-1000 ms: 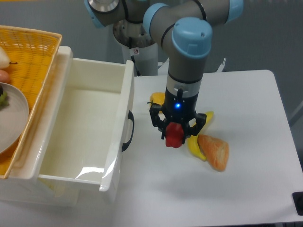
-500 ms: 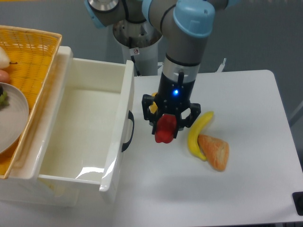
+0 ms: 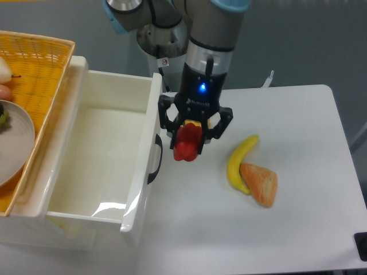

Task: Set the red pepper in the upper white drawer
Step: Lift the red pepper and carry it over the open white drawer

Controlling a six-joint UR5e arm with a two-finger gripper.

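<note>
1. White bench [image 3: 298, 229] under a grey wall, and from where I stand the arm's black fingers [image 3: 167, 118] come down at a slant and pinch the red pepper [image 3: 186, 145] between them.
2. That red pepper hangs clear of the bench surface, with its lower end showing below the gripper [image 3: 192, 134], just beside the front wall of the upper white drawer [image 3: 92, 166] and not yet over its inside.
3. A blue light glows on the wrist above the gripper, and a bit of something yellow shows right behind the pepper; I cannot tell what it is.
4. The drawer stands pulled open to the left, deep and glossy, with its black curved handle [image 3: 155, 160] facing the pepper.
5. To the right, well apart from the gripper, a banana [image 3: 238, 163] lies on the bench, and an orange bread piece [image 3: 260, 183] lies touching its lower end.
6. Along the far left edge, a yellow woven basket [image 3: 40, 74] rests over the drawer unit, and a grey plate [image 3: 14, 140] sits in it, cut off by the picture's edge.
</note>
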